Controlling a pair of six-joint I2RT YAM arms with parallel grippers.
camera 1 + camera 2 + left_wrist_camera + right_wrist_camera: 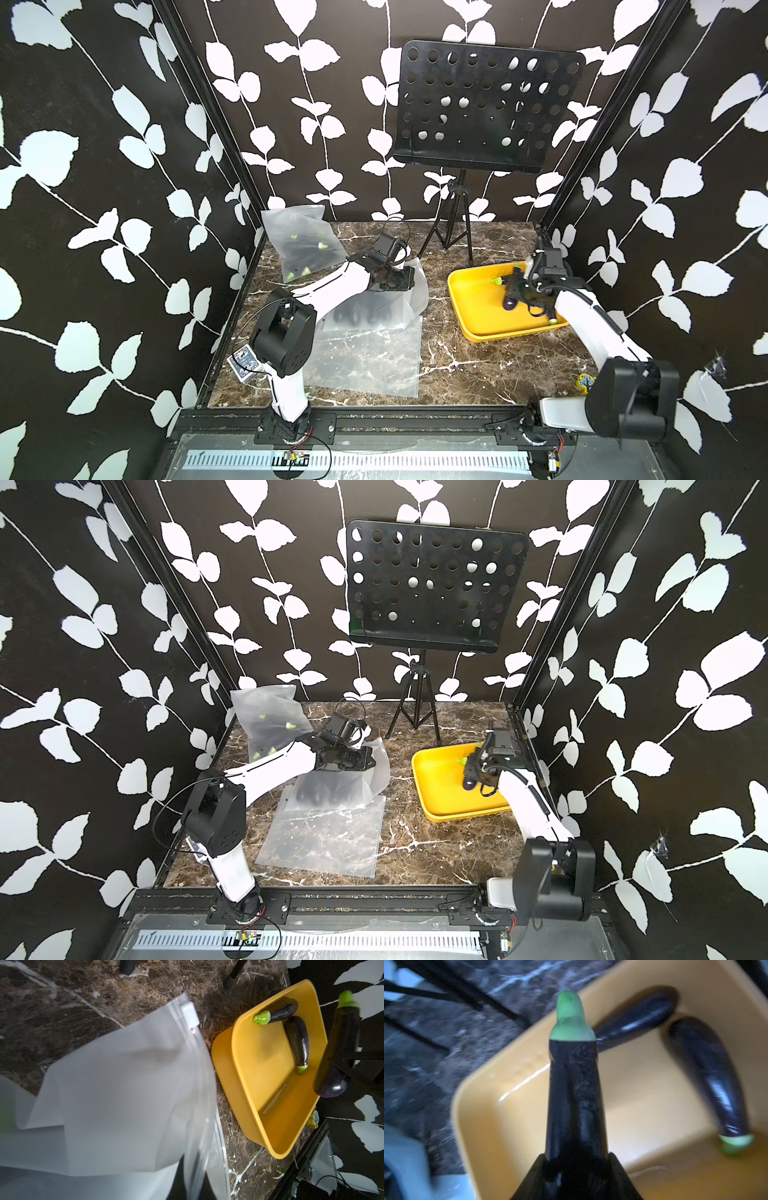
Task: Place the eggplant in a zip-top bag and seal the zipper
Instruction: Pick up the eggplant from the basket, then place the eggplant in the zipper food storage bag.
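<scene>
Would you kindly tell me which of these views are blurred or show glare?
Right wrist view: yellow plastic tray blurred, a white glare streak on its floor, the held dark purple eggplant sharper; left wrist view: the near frosted zip-top bag soft, tray crisp; both top views sharp.

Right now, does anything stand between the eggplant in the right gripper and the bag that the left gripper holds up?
Nothing visible does. The eggplant hangs in the right gripper over the yellow tray. Between the tray and the bag, pinched by the left gripper, lies only bare table. The stand's legs are farther back.
</scene>
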